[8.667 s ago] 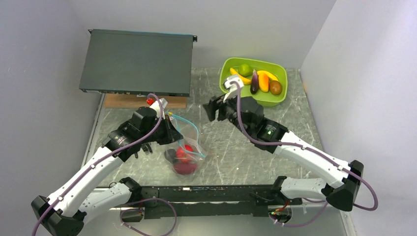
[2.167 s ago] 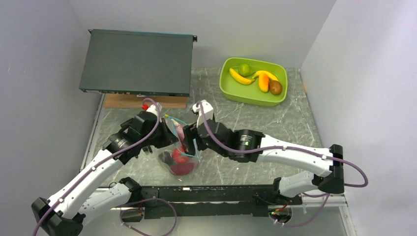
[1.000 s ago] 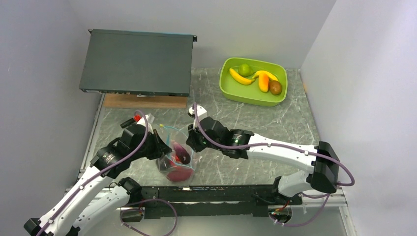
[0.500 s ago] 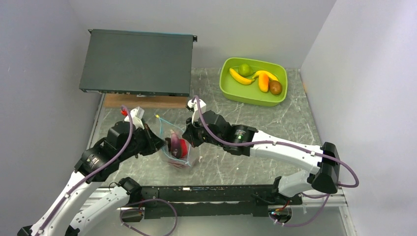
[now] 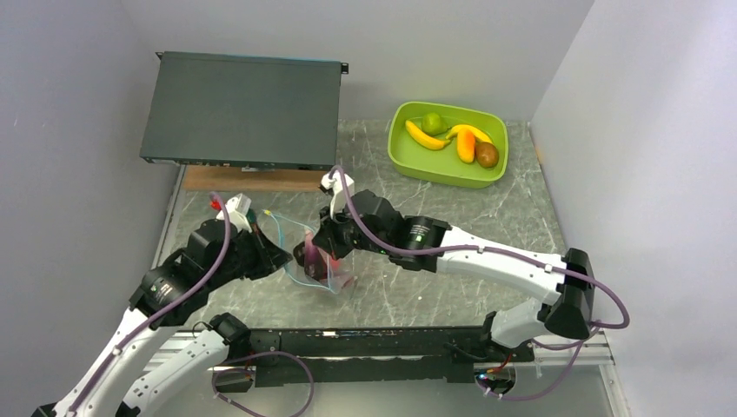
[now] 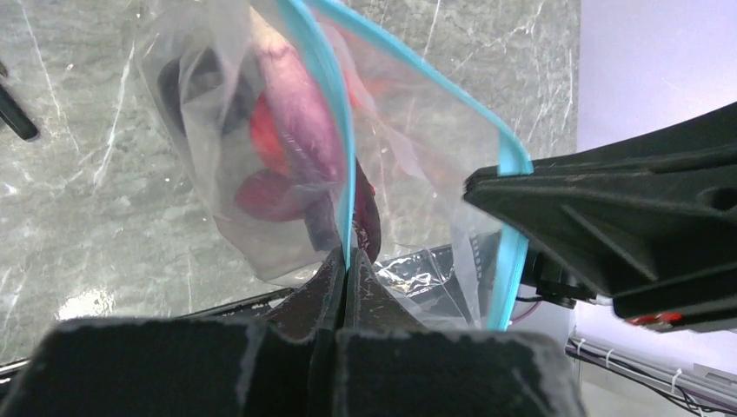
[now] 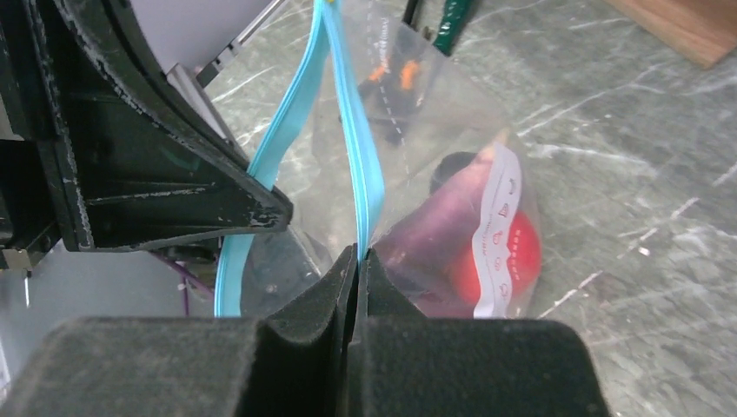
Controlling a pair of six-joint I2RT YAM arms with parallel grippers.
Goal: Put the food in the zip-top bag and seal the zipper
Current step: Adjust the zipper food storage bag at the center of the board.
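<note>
The zip-top bag (image 5: 320, 271) was held at mid-table, its zipper (image 7: 367, 178) lips pinched apart by fully closed left gripper (image 6: 345, 265) and right gripper (image 7: 358, 256). Loading was judged incomplete (food (image 5: 467, 146) lay in the tub (image 5: 408, 162)); one lip needed releasing.

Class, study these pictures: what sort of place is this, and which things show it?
Most likely a robotics lab test cell, not a kitchen: a left arm and right arm mounted at the edge of a marbled table, plain panels enclosing it, and toy fruit in a green tub.
</note>
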